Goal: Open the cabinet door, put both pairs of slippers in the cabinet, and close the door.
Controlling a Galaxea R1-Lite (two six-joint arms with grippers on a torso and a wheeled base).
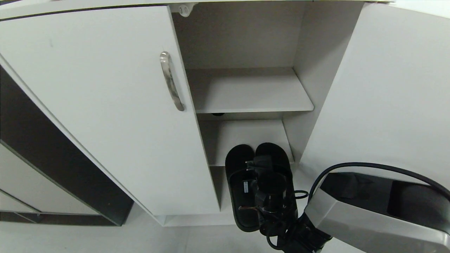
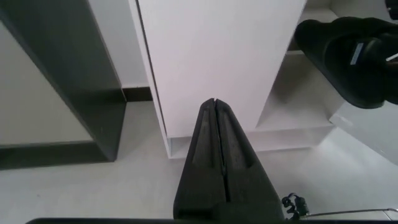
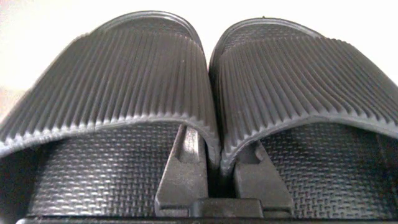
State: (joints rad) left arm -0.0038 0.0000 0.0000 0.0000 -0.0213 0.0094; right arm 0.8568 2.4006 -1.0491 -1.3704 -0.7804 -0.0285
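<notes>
A pair of black slippers (image 1: 236, 168) hangs side by side, toes toward the cabinet, just in front of the lower shelf (image 1: 246, 135). My right gripper (image 1: 259, 165) is shut on them. In the right wrist view its fingers (image 3: 183, 165) reach under the ribbed straps (image 3: 118, 81) and pinch the two inner strap edges together at the gripper (image 3: 217, 155). The cabinet's right door (image 1: 386, 88) stands open; the left door (image 1: 105, 105) with its metal handle (image 1: 171, 81) is shut. My left gripper (image 2: 214, 109) is shut on nothing, low over the floor before the left door (image 2: 217, 50), the slippers (image 2: 348, 56) off to one side.
The upper shelf (image 1: 249, 93) is bare. A dark grey panel (image 1: 52, 158) flanks the cabinet on the left. Light floor (image 1: 105, 235) runs along the cabinet's base. A black cable (image 1: 351, 165) loops over my right arm.
</notes>
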